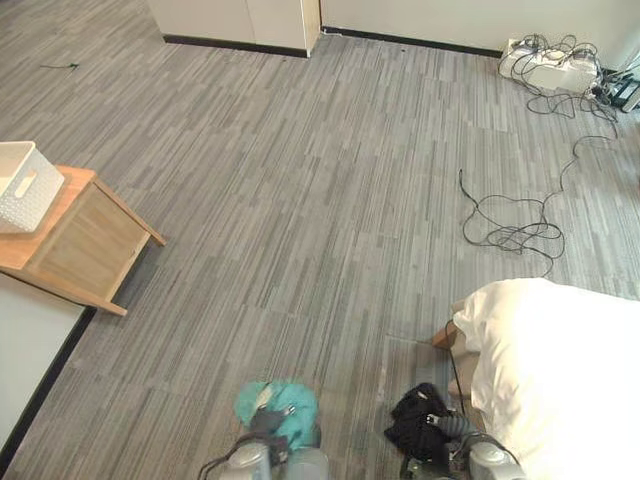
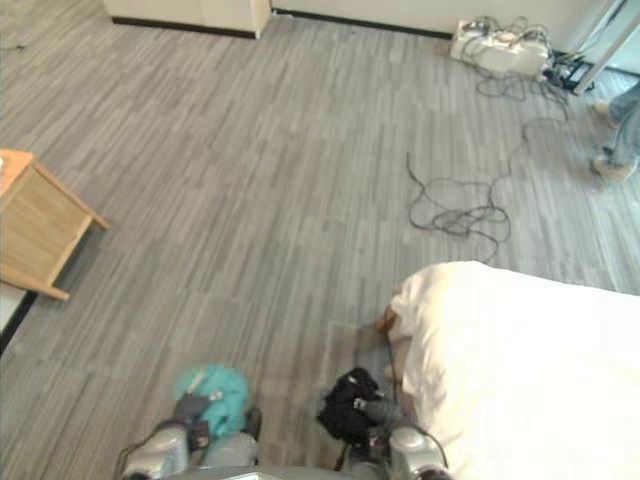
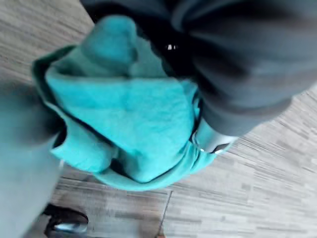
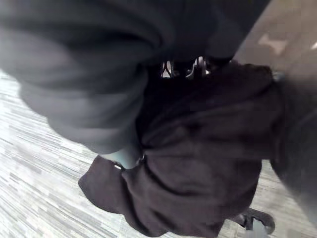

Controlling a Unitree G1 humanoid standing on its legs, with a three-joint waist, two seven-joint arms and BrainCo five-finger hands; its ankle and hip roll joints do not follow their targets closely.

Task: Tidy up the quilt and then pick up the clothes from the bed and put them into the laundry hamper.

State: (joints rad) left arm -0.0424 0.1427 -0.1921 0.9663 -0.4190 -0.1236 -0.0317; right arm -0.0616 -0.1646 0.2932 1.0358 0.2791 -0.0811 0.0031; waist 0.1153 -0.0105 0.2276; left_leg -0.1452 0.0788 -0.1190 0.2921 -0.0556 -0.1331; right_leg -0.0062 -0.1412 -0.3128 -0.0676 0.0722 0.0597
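Left robot hand clutches teal garment, right robot hand black garment; both soft, light, bunched mid-cloth, hems dangling.

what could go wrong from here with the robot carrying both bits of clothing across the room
1. The teal garment hangs loose below the left hand; a trailing fold might slip free or catch underfoot.
2. The black garment bunches in the right hand close beside the bed, so it could snag on the quilt edge.
3. A loose cable loops on the floor ahead, a likely trip hazard on the way to the power strip.
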